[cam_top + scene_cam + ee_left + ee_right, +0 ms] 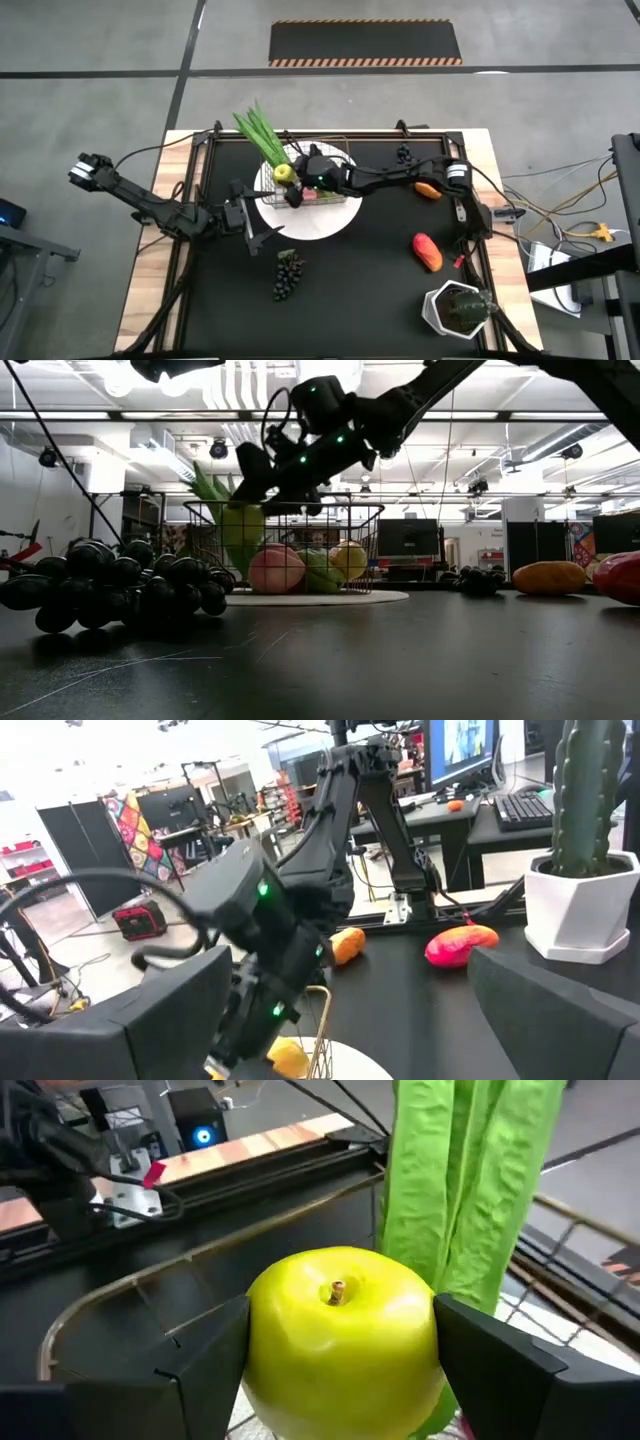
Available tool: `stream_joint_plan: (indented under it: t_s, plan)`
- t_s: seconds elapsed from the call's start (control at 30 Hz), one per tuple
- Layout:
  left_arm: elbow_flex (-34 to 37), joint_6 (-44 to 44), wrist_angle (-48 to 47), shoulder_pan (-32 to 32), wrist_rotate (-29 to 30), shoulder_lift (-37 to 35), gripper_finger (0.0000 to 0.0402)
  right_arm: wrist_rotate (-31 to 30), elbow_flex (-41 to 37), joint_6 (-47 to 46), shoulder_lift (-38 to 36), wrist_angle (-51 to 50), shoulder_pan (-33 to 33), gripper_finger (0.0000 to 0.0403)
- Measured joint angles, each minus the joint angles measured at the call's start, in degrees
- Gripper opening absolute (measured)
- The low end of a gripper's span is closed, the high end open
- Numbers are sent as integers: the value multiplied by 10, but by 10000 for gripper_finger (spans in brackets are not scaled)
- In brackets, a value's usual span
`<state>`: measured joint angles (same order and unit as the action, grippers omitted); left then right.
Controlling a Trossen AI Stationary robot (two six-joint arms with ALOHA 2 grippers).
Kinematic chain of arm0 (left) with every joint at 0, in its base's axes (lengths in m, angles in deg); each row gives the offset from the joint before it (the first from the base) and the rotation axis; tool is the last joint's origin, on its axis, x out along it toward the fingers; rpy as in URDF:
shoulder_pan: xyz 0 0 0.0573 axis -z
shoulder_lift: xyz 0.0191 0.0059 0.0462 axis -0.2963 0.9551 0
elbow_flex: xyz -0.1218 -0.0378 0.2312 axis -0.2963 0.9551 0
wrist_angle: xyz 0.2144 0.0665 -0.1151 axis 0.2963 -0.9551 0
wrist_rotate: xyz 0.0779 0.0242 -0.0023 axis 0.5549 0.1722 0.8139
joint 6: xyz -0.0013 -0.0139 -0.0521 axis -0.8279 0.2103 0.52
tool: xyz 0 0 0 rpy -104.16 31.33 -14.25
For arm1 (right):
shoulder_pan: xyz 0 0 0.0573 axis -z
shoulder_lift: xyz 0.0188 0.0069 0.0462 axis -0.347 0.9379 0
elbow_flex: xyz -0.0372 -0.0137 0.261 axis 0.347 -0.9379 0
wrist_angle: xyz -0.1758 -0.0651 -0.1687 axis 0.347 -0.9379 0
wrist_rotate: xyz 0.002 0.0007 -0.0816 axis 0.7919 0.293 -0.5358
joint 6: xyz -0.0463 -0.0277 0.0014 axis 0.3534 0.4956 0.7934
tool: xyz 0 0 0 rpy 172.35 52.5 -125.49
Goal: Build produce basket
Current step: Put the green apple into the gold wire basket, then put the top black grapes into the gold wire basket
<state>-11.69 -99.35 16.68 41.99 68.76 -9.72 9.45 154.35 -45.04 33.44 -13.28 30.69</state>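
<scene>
The grey wire basket [325, 180] stands on a round white plate [310, 225]. It holds a pink peach [276, 570], a green pear [318, 572] and a yellowish fruit [348, 559]. Green leafy stalks [260, 135] lean out over its far left corner. My right gripper [288, 183] reaches across the basket and is shut on a yellow-green apple [340, 1340] at the basket's left end. My left gripper [262, 236] is open and empty by the plate's near left rim. A dark grape bunch [288, 275] lies on the mat near it. My right gripper pinches the apple between its two fingers [205, 1365], one on each side of its round body [265, 1330]. The stem end [336, 1291] faces the wrist camera. The apple is over the basket's left end, beside the green stalks [470, 1180]. Whether it rests on anything below is hidden.
An orange mango [428, 190] and a small dark grape bunch [403, 155] lie at the far right. A red-orange fruit [427, 252] lies right of centre. A green plant in a white pot [455, 310] stands at the near right corner.
</scene>
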Motion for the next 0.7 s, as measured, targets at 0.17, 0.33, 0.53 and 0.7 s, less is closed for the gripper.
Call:
stream_joint_plan:
  t_s: [0.17, 0.33, 0.53, 0.7]
  plan:
    - [0, 0, 0, 0, 0, -3, 386, 0, 13, -5, 18, -8, -1, 314]
    - [0, -1, 0, 0, 0, -2, 386, 0, 16, -4, 18, -13, 0, 340]
    - [0, -1, 0, 0, 0, -2, 386, 0, 19, 5, 5, -46, -1, 347]
    - [0, -1, 0, 0, 0, -1, 386, 0, 19, 21, -26, -91, -1, 334]
